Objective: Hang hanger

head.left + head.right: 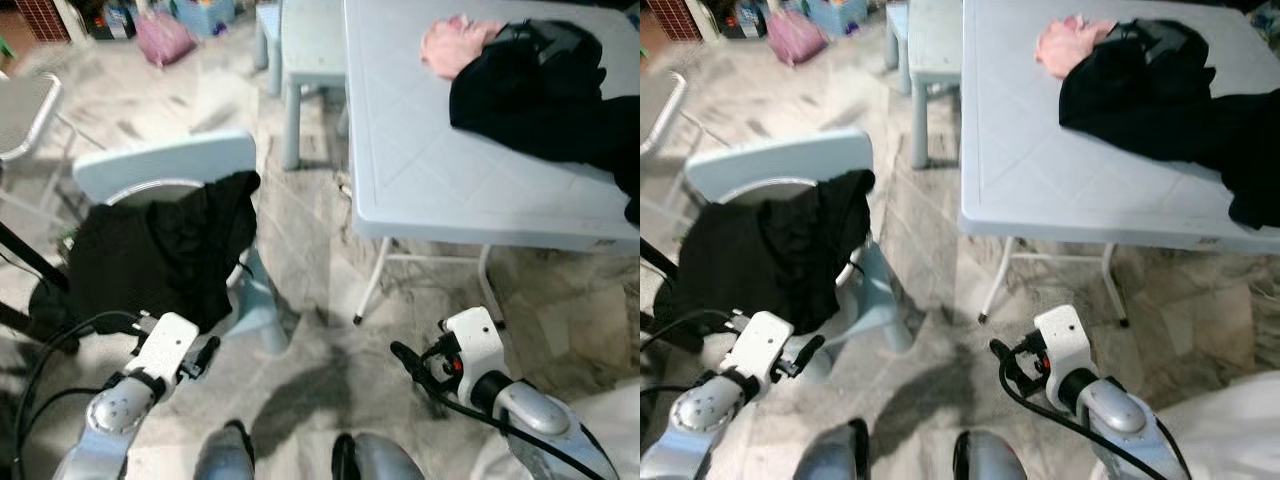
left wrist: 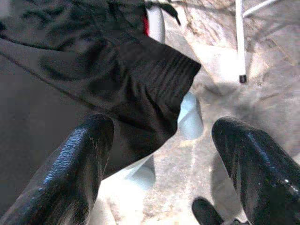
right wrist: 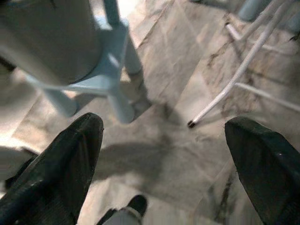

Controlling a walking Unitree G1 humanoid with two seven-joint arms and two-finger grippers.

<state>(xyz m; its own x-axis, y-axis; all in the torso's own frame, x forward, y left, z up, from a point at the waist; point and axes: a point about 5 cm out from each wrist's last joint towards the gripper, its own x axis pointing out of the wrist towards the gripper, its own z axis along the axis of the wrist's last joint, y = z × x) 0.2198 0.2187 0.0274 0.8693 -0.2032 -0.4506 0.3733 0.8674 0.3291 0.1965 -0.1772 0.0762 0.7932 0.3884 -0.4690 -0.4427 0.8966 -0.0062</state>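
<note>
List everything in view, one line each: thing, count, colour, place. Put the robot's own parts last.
Table: one, pale blue, ahead on the right, white folding legs.
Dark clothes: one pile, black, on the table's far right.
Pink cloth: one, pink, on the table beside the black pile.
Chair: one, pale blue, ahead on the left.
Black garment: one, black, draped over the chair.
Stools: two, pale blue, beyond the table's left edge.
Pink bag: one, pink, far on the floor.
Floor: grey marble tiles.
Left gripper: open, near the draped garment.
Right gripper: open, above the floor.
</note>
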